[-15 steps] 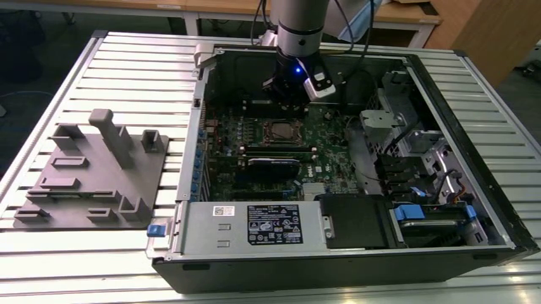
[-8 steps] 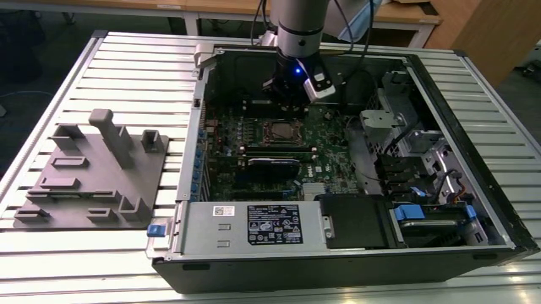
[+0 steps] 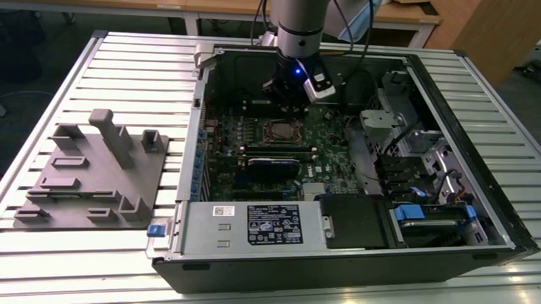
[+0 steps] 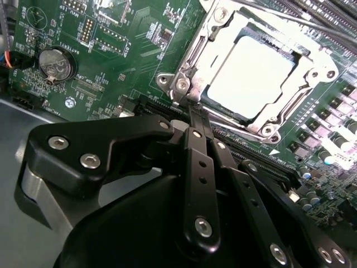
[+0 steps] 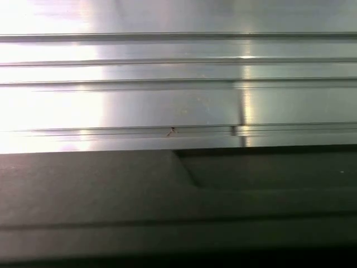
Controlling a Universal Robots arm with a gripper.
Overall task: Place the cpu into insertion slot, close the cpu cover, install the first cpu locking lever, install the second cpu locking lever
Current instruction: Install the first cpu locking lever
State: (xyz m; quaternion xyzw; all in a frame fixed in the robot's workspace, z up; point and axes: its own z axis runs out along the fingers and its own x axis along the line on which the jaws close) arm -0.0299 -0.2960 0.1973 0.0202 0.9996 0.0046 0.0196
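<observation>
- At the exterior view's left: grey moulded fixture tray [image 3: 89, 174] with upright posts, resting on the ribbed aluminium table [image 3: 135, 63].
- Just beside it, toward the right: open black computer case [image 3: 473, 190], green circuit board [image 3: 253, 158] inside.
- Mid-board: small square insertion slot with silvery rim [image 3: 280, 131], flat silver-grey square cpu [image 4: 254, 75] already seated within.
- Over the chip: thin silvery windowed cpu cover [image 4: 304, 92], lying down flat around it.
- Above the socket: black gripper [image 4: 192, 109], fingers [image 4: 196, 142] pressed together, holding nothing, tips touching the cover's corner by a screw.
</observation>
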